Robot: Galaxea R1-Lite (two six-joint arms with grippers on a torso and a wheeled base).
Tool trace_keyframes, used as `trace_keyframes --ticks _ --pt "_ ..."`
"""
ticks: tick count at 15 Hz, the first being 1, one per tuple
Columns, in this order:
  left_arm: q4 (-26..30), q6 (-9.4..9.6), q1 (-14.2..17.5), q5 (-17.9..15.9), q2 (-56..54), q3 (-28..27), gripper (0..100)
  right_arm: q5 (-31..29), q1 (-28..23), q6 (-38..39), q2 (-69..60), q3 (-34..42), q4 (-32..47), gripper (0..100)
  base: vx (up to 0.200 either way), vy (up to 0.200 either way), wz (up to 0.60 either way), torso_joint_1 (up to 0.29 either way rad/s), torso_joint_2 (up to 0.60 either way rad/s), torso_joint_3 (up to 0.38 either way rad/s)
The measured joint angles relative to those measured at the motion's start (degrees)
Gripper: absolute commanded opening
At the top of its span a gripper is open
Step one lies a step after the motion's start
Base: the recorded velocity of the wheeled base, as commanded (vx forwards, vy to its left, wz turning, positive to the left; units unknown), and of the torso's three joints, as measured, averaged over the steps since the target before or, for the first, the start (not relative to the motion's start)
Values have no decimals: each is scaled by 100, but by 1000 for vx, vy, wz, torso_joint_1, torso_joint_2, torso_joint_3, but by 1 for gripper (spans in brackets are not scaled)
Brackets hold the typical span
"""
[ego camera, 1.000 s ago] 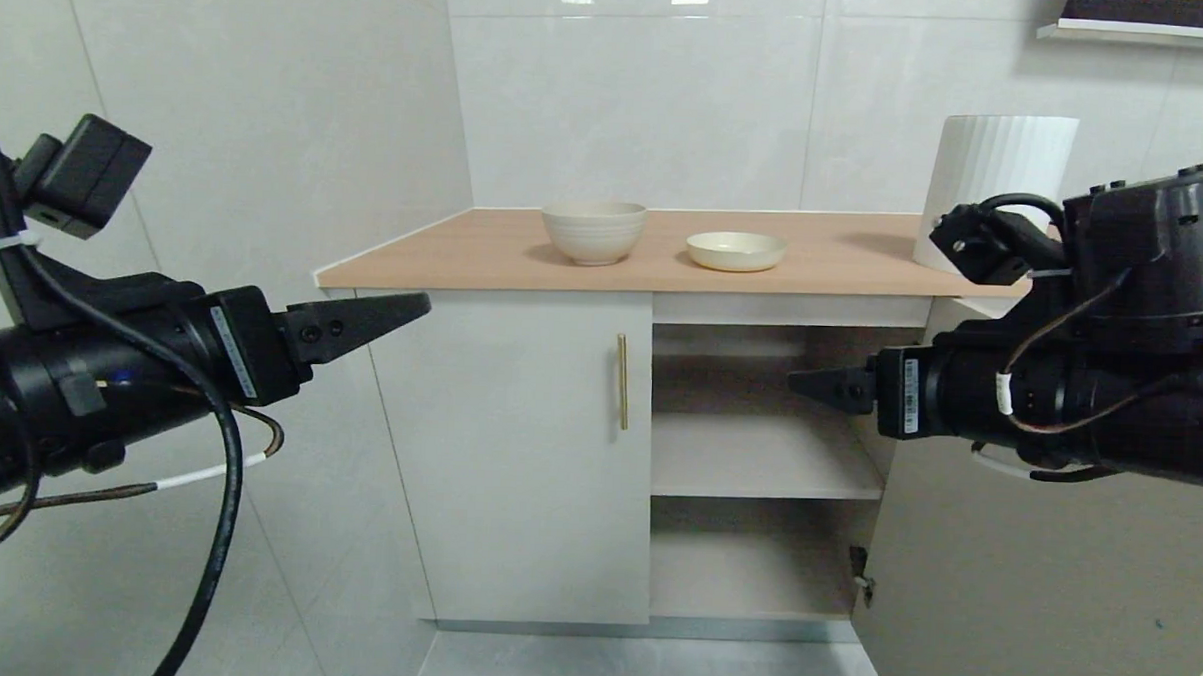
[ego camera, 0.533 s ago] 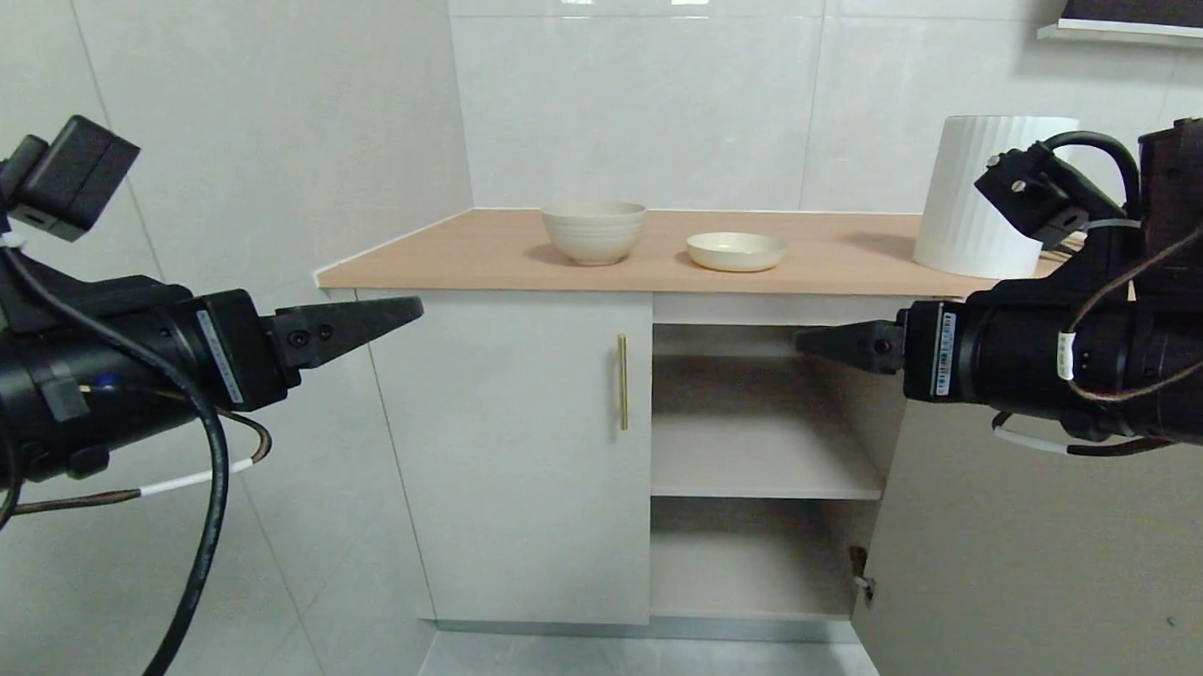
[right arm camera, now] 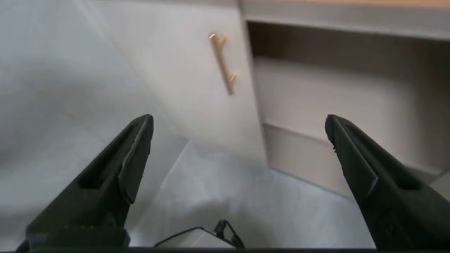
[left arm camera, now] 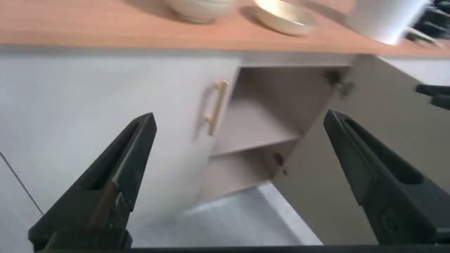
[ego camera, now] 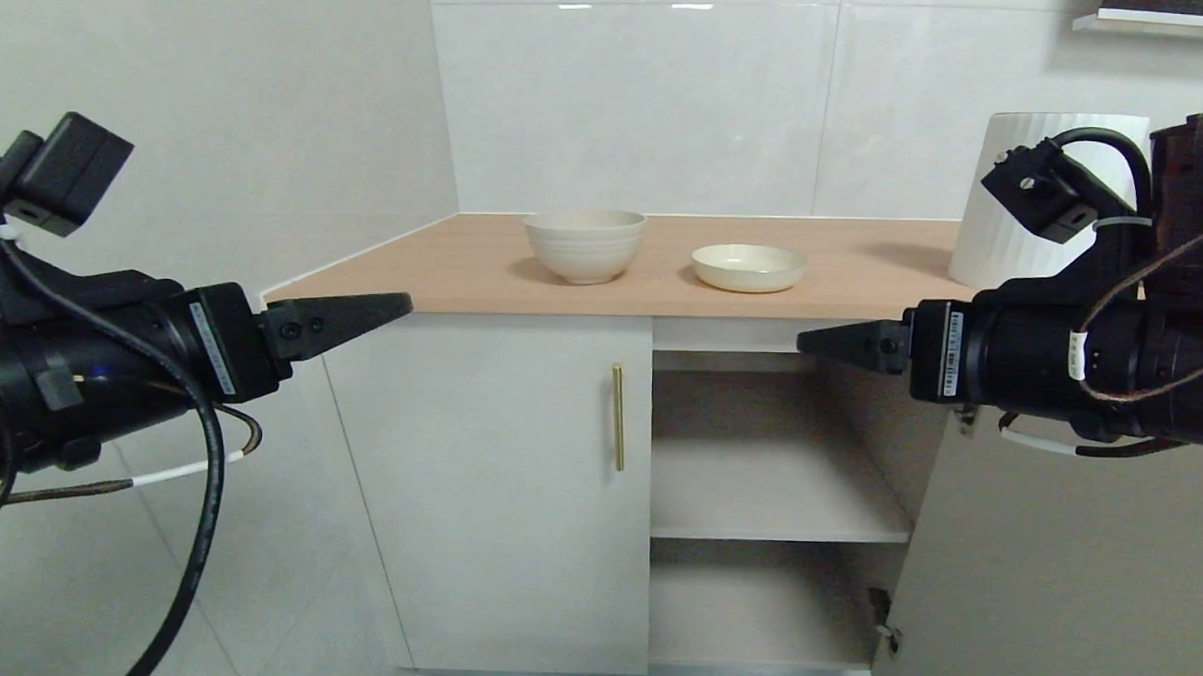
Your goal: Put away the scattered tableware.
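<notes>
The cabinet [ego camera: 516, 495] stands ahead of both grippers, its left door shut. Its right door [ego camera: 1054, 574] is swung open below the right arm. The wooden countertop [ego camera: 464, 273] lies a little above the level of both gripper tips. A white ribbed container [ego camera: 1005, 242] stands upright on it, behind the right arm. The left gripper [ego camera: 362, 315] is held level and points toward the handle side of the shut door. The left wrist view shows the left gripper [left arm camera: 239, 118] with fingers spread wide, gripping nothing and clear of the cabinet. The right gripper [ego camera: 822, 341] is held level in front of the open compartment, just under the countertop edge, pointing toward the robot's left. The right wrist view shows the right gripper [right arm camera: 237, 119] equally wide open, gripping nothing. The bowl [ego camera: 585, 244] sits upright, mouth up, on the countertop. It is above and beyond the gripper tips, between them and nearer the left one. The dish [ego camera: 748, 267] lies flat, mouth up, near the bowl on its right, above and beyond the right gripper's tip. Both pieces are round, so neither has a long axis. One shelf shows inside the open compartment below the right gripper. The brass handle [ego camera: 618, 417] runs vertically on the shut door, lower than both tips.
</notes>
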Motion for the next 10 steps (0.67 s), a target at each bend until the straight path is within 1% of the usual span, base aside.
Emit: trace_keyframes --ticks 6,10 --pt "-5 0 50 -2 61 -9 100 5 -5 2 -63 13 33 100 200 0 0 4 3 5" --pt "0 0 45 -5 66 2 100 30 -21 16 -104 77 6 100 0 0 0 0 0 0"
